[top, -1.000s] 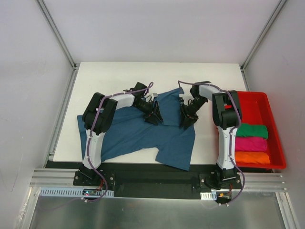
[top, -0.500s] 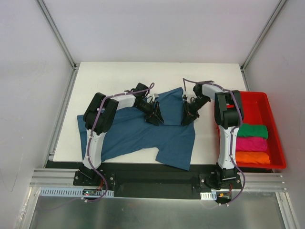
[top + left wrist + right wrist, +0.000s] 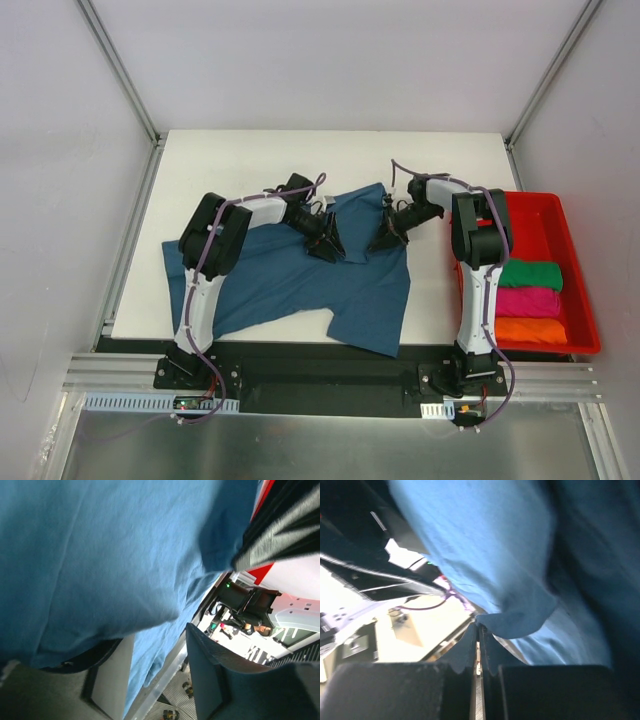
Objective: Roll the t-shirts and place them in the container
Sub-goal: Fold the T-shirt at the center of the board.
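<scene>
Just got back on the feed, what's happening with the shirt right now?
Both arms are at the teal-blue t-shirt, which lies rumpled and not yet rolled on the white table. The right gripper has its jaws shut on a fold of it. The left gripper is at the cloth beside it, jaws apart. A green roll, pink roll and orange roll lie in the red bin on the right.
</scene>
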